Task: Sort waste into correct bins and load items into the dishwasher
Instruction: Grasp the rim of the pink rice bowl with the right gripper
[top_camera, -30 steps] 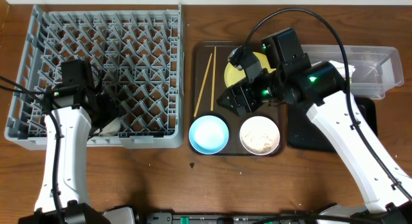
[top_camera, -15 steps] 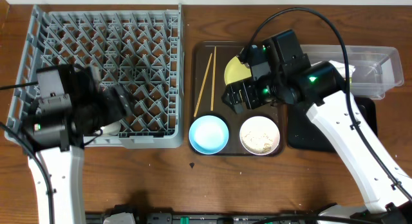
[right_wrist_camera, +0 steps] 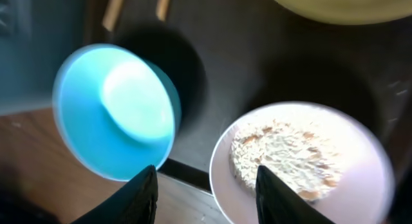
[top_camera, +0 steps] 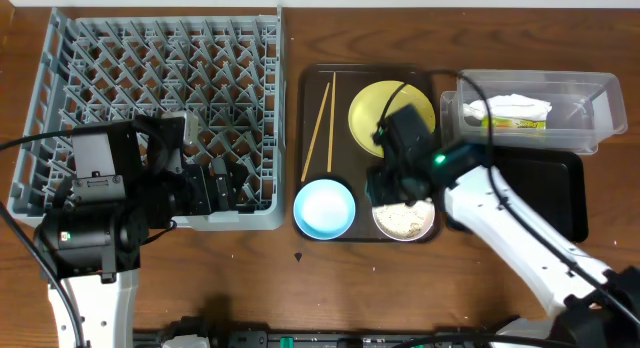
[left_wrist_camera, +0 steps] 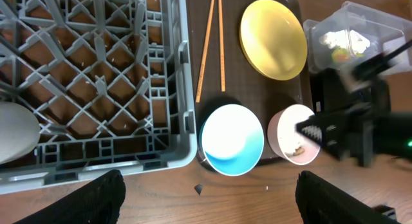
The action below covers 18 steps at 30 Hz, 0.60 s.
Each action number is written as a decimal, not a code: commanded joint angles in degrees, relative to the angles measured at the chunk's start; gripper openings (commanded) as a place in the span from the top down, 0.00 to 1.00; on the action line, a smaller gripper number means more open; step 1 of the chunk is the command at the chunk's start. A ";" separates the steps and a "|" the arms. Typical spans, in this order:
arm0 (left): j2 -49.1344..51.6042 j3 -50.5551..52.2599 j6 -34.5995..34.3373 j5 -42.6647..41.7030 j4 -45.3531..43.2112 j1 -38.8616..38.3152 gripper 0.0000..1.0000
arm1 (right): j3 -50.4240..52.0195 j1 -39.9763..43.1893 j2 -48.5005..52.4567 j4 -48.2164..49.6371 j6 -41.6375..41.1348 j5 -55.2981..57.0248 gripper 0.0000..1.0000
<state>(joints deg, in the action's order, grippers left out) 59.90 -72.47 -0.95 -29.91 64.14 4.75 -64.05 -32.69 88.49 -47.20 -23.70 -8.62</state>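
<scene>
The grey dish rack fills the left. On the brown serving tray lie the chopsticks, yellow plate, blue bowl and white bowl holding rice scraps. The clear tub holds the napkin and wrapper. The black tray lies below it. My right gripper is open over the white bowl's left rim, beside the blue bowl. My left gripper is open and empty, high over the rack's front right part.
A whitish rounded object sits in the rack, near the middle of its front edge. A small dark speck lies on the wooden table in front of the serving tray. The right arm crosses the serving tray's right side.
My right gripper moved from the yellow plate down to the white bowl, uncovering the plate and the tub's left end. My left arm swung right, along the rack's front edge.
</scene>
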 commanded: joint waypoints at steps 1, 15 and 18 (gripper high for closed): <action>-0.04 -0.90 1.38 -0.94 0.13 -0.13 0.15 | 5.68 -1.60 -0.09 3.96 -4.42 2.54 0.53; -0.07 -0.90 1.36 -0.96 0.33 -0.13 0.15 | 8.57 -1.38 9.90 12.90 -5.05 3.26 0.76; -0.04 -0.90 1.36 -0.96 0.90 -0.13 0.15 | 8.37 -0.74 9.49 12.68 -5.46 3.26 0.82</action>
<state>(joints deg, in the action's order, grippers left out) 59.90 -72.47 -0.14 -30.09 64.36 4.75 -55.68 -33.87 98.13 -34.65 -28.56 -6.48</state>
